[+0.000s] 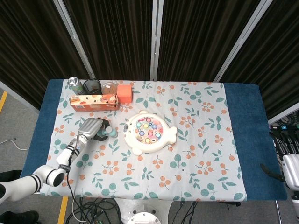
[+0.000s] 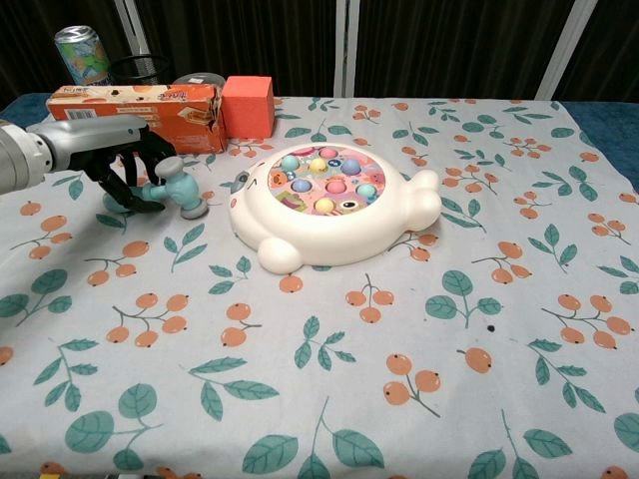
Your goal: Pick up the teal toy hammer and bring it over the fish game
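My left hand (image 2: 115, 160) reaches in from the left side of the desk (image 1: 243, 140), its dark fingers (image 2: 128, 175) curled around the handle of the teal toy hammer (image 2: 178, 188). In the chest view the hammer's head sticks out to the right of my fingers, with its grey end faces showing, and it sits low, close to the patterned cloth (image 2: 399, 329); I cannot tell whether it is lifted clear of the cloth or touching it. In the head view the hammer (image 1: 110, 132) shows as a small teal shape just past my hand (image 1: 91, 128).

The fish game (image 2: 334, 205), a white fish-shaped toy with coloured round pieces on a pink top, lies just to the right of the hammer, near the middle of the desk. The hammer is beside the game's left end, not above it.

Along the far edge behind my hand stand a long orange box (image 2: 135, 110), an orange cube (image 2: 248, 105), a drink can (image 2: 82, 52), a dark mesh cup (image 1: 92, 86) and a clear round container (image 1: 109, 87).

Of my right arm, only a white part (image 1: 290, 170) and the hand's dark fingers show at the right edge of the head view.
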### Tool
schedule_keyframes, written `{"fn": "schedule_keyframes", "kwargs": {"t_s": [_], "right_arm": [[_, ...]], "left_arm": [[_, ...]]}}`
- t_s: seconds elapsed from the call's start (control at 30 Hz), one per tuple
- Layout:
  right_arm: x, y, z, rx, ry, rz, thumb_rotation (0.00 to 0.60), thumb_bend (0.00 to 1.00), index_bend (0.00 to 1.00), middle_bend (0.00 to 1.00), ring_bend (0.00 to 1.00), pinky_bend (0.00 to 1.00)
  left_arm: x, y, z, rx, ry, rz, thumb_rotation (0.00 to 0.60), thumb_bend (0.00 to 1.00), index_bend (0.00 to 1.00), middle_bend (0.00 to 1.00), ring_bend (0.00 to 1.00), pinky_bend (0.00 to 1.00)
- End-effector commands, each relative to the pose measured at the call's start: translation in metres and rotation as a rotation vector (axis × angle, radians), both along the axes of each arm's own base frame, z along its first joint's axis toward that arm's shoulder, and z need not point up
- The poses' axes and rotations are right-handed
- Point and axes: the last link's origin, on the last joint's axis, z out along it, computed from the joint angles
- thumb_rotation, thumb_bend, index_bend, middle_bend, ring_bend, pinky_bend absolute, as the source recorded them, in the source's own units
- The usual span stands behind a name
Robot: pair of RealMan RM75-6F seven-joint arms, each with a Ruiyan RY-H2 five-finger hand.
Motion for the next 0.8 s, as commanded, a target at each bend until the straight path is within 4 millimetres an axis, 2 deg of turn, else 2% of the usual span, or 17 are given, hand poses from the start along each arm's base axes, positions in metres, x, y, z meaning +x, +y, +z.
{"fn": "schedule_keyframes", "kwargs": {"t_s": [0.03, 0.1, 0.17, 0.27, 0.37, 0.47, 0.57, 0.7, 0.8], "right_arm": [[0.000, 0.000, 0.000, 0.000, 0.000, -0.001, 0.600, 0.10, 0.00, 0.16, 0.00, 0.00], [0.000, -0.001, 0.000, 0.000, 0.001, 0.000, 0.600, 0.10, 0.00, 0.16, 0.00, 0.00], [0.000, -0.001, 0.000, -0.001, 0.001, 0.001, 0.600, 0.10, 0.00, 0.16, 0.00, 0.00], [0.001, -0.001, 0.001, -0.002, 0.002, 0.003, 0.600, 0.10, 0.00, 0.16, 0.00, 0.00], [0.001, -0.002, 0.001, -0.001, 0.003, 0.003, 0.600, 0.10, 0.00, 0.16, 0.00, 0.00], [0.001, -0.003, 0.003, -0.001, 0.002, 0.002, 0.600, 0.10, 0.00, 0.16, 0.00, 0.00], [-0.002, -0.003, 0.005, 0.010, -0.019, -0.008, 0.600, 0.10, 0.00, 0.16, 0.00, 0.00], [-0.008, -0.007, 0.006, 0.011, -0.052, -0.009, 0.600, 0.10, 0.00, 0.15, 0.00, 0.00], [-0.011, -0.008, 0.003, 0.026, -0.066, -0.006, 0.600, 0.10, 0.00, 0.15, 0.00, 0.00]], "left_arm": [[0.002, 0.000, 0.000, 0.004, -0.004, -0.006, 0.600, 0.25, 0.44, 0.41, 0.34, 0.44], [0.003, -0.001, 0.000, 0.005, -0.005, -0.012, 0.600, 0.25, 0.43, 0.40, 0.32, 0.44], [0.005, -0.002, 0.001, 0.002, -0.005, -0.019, 0.600, 0.25, 0.36, 0.35, 0.27, 0.42], [0.008, -0.005, 0.005, 0.002, -0.013, -0.041, 0.600, 0.24, 0.21, 0.24, 0.16, 0.31], [0.012, -0.010, 0.017, 0.031, -0.019, -0.081, 0.600, 0.22, 0.18, 0.19, 0.11, 0.24], [0.009, -0.019, 0.043, 0.104, -0.030, -0.099, 0.600, 0.21, 0.18, 0.18, 0.11, 0.19], [-0.002, -0.036, 0.078, 0.232, -0.038, -0.084, 0.600, 0.21, 0.22, 0.18, 0.11, 0.19], [-0.033, -0.067, 0.123, 0.449, 0.005, -0.018, 0.600, 0.20, 0.23, 0.19, 0.11, 0.18], [-0.061, -0.096, 0.146, 0.579, 0.112, 0.027, 0.600, 0.19, 0.23, 0.20, 0.11, 0.17]]}}
